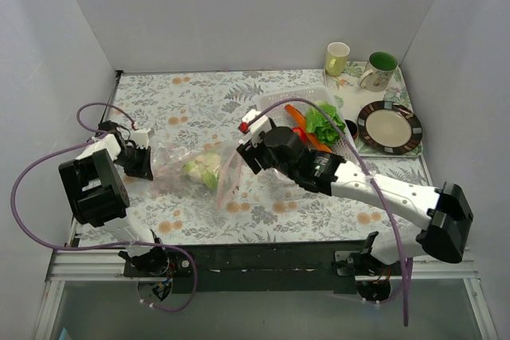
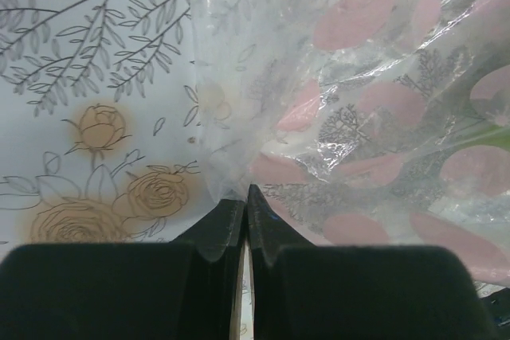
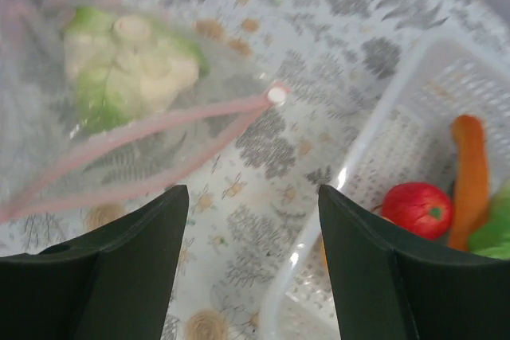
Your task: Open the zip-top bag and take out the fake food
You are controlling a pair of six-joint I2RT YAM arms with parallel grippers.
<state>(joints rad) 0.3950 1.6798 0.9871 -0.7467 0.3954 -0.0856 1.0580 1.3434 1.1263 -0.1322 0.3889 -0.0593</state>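
The zip-top bag (image 1: 179, 166) lies left of the white basket (image 3: 446, 85), its mouth gaping toward the basket, with a whitish-green cauliflower piece (image 3: 131, 65) inside. The left gripper (image 2: 245, 197) is pinched on the bag's corner farthest from the basket. The right gripper (image 3: 251, 194), fingers spread and empty, hovers between the bag's mouth and the basket. Risk: reaching in, a finger may snag the pink zip strip (image 3: 143, 133) and drag the limp bag, or shove the piece deeper. The thin pinch could slip.

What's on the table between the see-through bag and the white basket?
Only bare flowery tablecloth, between bag and basket in the right wrist view; the right tool hangs open above it.
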